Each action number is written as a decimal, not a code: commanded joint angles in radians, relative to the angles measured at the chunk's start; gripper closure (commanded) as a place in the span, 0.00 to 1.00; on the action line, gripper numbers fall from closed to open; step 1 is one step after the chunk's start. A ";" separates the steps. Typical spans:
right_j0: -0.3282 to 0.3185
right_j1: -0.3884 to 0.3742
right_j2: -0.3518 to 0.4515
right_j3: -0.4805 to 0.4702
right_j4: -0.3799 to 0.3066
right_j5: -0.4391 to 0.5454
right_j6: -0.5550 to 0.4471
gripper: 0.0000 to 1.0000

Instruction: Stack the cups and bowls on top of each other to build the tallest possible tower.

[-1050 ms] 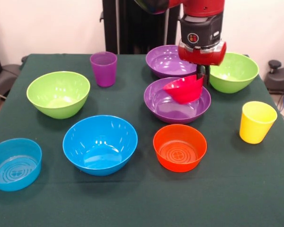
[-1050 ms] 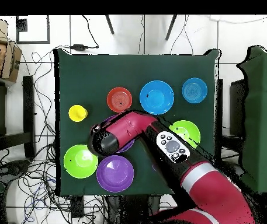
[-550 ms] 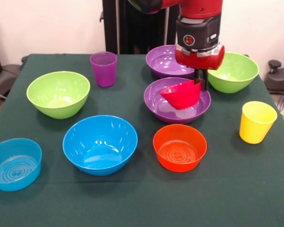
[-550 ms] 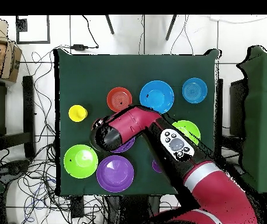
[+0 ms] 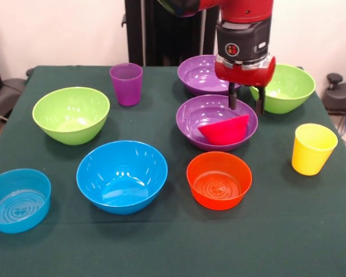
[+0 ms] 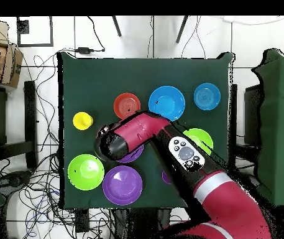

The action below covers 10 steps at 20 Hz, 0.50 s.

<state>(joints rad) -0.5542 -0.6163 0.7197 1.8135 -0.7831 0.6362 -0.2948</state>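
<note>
In the near purple bowl (image 5: 217, 121) at mid-worktop, a small red-pink bowl (image 5: 225, 130) lies tipped on its side against the inner wall, not nested flat. The gripper (image 5: 245, 103) hangs just above it, fingers (image 5: 233, 99) spread apart and empty. These bowls look light, stiff, glossy plastic, likely slick, so a pinch across the thin rim seems the best hold. The orange bowl (image 5: 219, 179) sits just in front, the yellow cup (image 5: 313, 148) off to one side.
</note>
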 commanded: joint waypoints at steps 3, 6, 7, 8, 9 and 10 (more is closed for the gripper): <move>0.025 0.038 -0.048 -0.074 -0.023 0.067 0.109 0.00; 0.027 0.039 -0.051 -0.066 -0.028 0.058 0.116 0.00; 0.028 0.039 -0.052 -0.066 -0.028 0.058 0.117 0.00; 0.031 0.041 -0.053 -0.066 -0.029 0.056 0.120 0.00; 0.032 0.041 -0.054 -0.067 -0.030 0.055 0.122 0.00; 0.036 0.044 -0.057 -0.066 -0.034 0.049 0.127 0.00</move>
<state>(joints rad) -0.5474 -0.6162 0.7194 1.8041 -0.7831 0.6362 -0.2948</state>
